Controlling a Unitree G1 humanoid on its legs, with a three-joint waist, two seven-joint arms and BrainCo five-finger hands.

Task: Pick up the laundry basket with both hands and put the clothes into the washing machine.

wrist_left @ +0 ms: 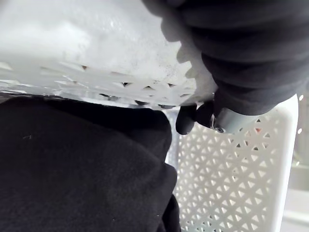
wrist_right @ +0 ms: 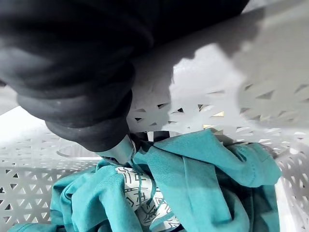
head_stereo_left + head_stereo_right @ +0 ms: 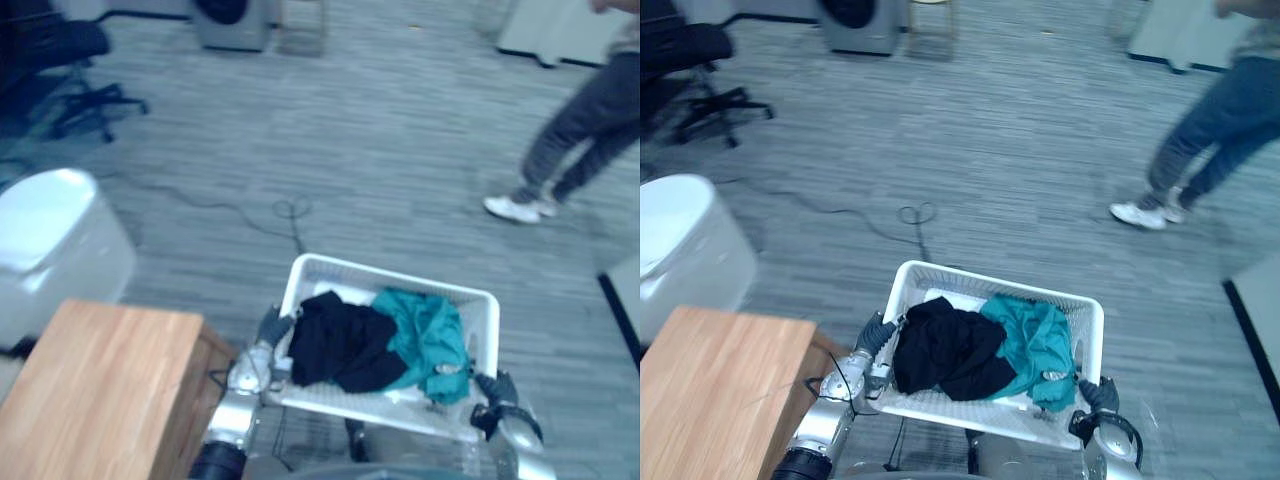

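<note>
Carrying stage here, I reckon. The laundry basket [image 3: 395, 272] is up off the floor, right in front of me at 6 o'clock, and I've got it by both short ends so the load hangs level and nothing tips out.

My left robot hand [image 3: 268, 328] sits at the basket's 9 o'clock end. In the left wrist view the thumb [image 1: 187, 121] hooks over the rim and down the inside wall. The other fingers are out of sight on the outer side, so I read it as a pinch on the rim, closed tight. My right robot hand [image 3: 497, 392] is at roughly 4 o'clock on the basket, by the near corner. Same story there: the thumb [image 2: 117, 149] dips inside against the mesh wall, so I take it as clamped on the rim too.

Inside, a black garment [image 3: 340, 345] is piled towards the 9 o'clock side, touching the wall just by my left thumb. A teal garment [image 3: 430, 335] lies at 3 o'clock, bunched right under my right thumb. The two overlap in the middle.

The washing machine [image 3: 232, 22] is well apart from me, way across the carpet at about 11 o'clock. A wooden worktop [image 3: 95, 390] is close at 8 o'clock, and a person [image 3: 580, 130] is walking at 2 o'clock, so my guess is I'll want to mind both on the way over.
</note>
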